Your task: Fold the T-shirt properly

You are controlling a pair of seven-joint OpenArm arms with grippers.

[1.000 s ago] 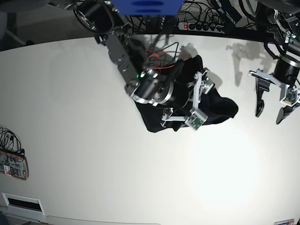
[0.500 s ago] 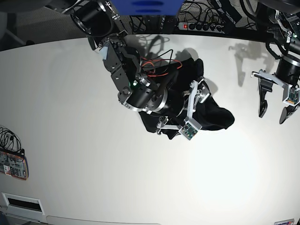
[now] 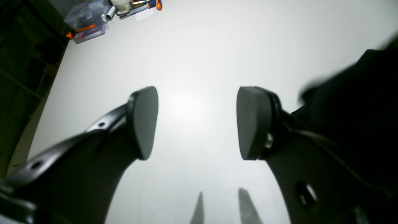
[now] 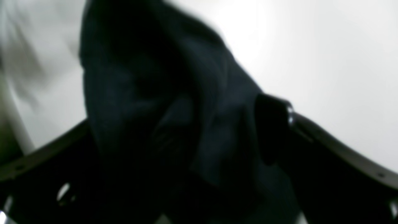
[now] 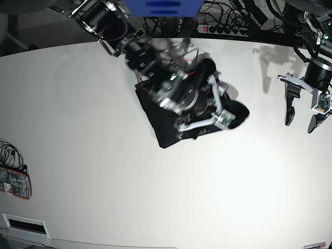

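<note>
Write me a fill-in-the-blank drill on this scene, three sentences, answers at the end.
1. The T-shirt on the table is ____ in color.
2. The arm reaching over the T-shirt is the robot's ____ one.
3. The fingertips of the left gripper stand ____, with no cloth between them.

Missing words: black; right; apart.

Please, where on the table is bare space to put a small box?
In the base view, the white table is bare left of the T-shirt and below it. The shirt's own area is crowded: the right arm covers it.
</note>
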